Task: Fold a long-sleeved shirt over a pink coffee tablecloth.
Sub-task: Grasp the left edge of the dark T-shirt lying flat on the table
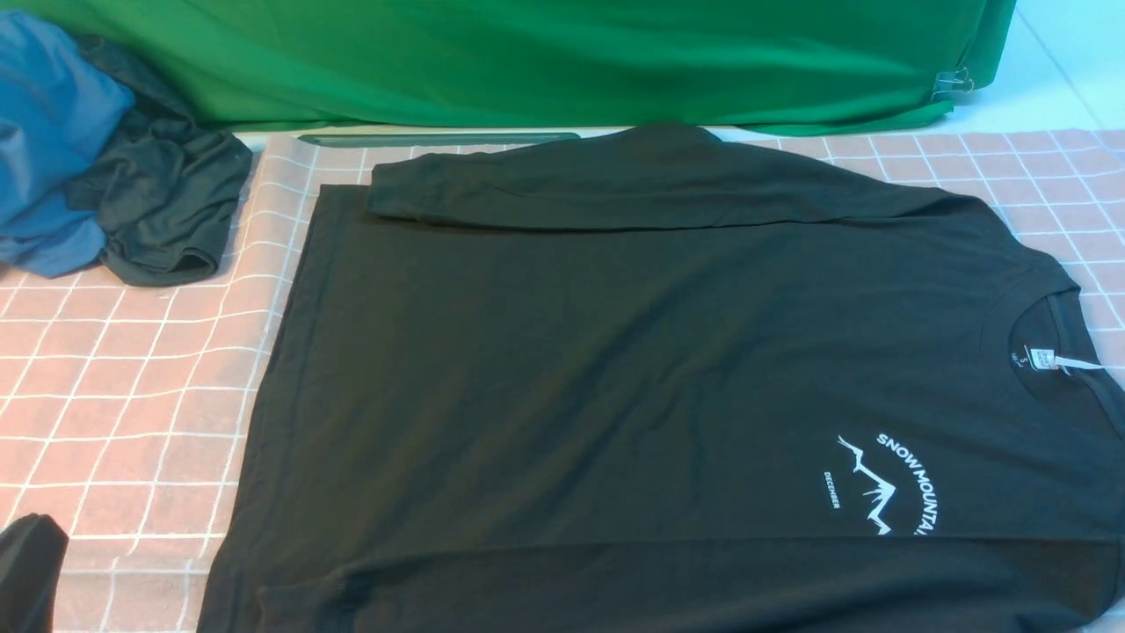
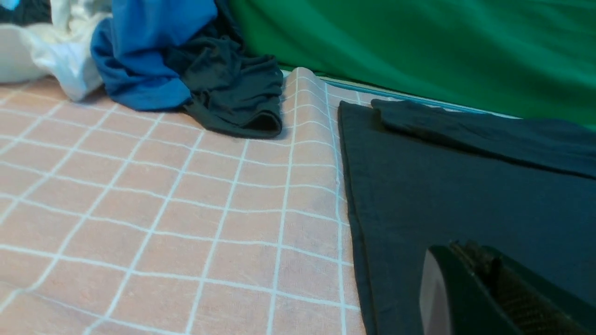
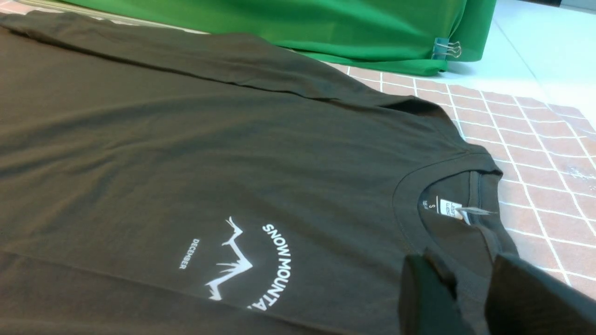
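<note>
Two grippers and one shirt in view.

Left gripper (image 2: 465, 270): jaws pressed together with nothing between them. It is held well up at the near left corner, over the pink tablecloth (image 1: 123, 369).

Well ahead of those jaws a blue cloth (image 1: 48, 132) is bunched with a small dark garment (image 1: 167, 202). Both rest on the tablecloth's far edge, with some white cloth (image 2: 56, 56) beside the blue.

Right of the left jaws the black shirt (image 1: 562, 369) lies flat on the tablecloth, front up. Its hem end is nearest the left jaws and its collar is toward the right jaws. The far sleeve is folded in across the body. The near sleeve looks folded along the near edge, but that edge is partly cut off.

Green cloth (image 1: 562, 61) hangs beyond the shirt, far from both sets of jaws, with a binder clip (image 1: 954, 83) on its right end.

The white mountain print (image 1: 883, 483) sits ahead and to the left of the right jaws, and the neck label (image 1: 1041, 359) is just ahead of them.

Right gripper (image 3: 470, 274): jaws apart with a narrow gap and nothing visibly pinched. It hangs over the shirt's near shoulder by the collar. I can't tell whether the tips touch the cloth.
</note>
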Action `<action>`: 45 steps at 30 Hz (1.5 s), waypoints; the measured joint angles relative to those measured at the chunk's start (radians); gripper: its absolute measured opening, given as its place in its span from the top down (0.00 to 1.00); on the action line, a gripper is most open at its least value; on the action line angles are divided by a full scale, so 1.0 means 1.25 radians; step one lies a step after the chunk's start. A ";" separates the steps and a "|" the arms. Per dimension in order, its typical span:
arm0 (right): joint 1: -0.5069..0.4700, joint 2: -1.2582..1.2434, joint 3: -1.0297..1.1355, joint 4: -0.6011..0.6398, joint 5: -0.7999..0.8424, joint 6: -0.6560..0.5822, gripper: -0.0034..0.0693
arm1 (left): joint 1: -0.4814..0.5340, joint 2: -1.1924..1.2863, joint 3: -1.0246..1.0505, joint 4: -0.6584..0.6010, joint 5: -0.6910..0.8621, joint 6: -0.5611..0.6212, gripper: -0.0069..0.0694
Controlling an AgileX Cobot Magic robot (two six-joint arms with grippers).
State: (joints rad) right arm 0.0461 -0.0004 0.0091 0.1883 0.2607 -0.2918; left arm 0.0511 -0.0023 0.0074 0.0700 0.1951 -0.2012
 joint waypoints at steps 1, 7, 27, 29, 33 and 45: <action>0.000 0.000 0.000 0.000 0.000 0.000 0.62 | 0.000 0.000 0.000 -0.004 -0.015 0.002 0.89; 0.000 0.000 0.000 0.000 0.000 0.000 0.62 | 0.000 0.000 0.000 -0.072 -0.137 0.002 0.89; 0.000 0.000 0.000 0.152 -0.167 0.260 0.62 | 0.000 0.000 0.000 -0.215 -0.383 -0.365 0.89; 0.000 0.000 0.000 0.168 -0.225 0.368 0.62 | 0.000 0.000 0.000 -0.223 -0.447 -0.470 0.89; 0.000 0.000 0.000 0.176 -0.274 0.426 0.62 | 0.000 -0.001 -0.007 -0.223 -0.538 -0.608 0.89; 0.024 0.018 -0.096 0.183 -0.209 0.387 0.77 | 0.000 0.339 -0.406 -0.223 0.337 -0.307 0.89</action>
State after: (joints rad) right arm 0.0765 0.0215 -0.1106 0.4176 0.0000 0.1918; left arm 0.0511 0.4215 -0.5007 -0.2094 0.6159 -0.5848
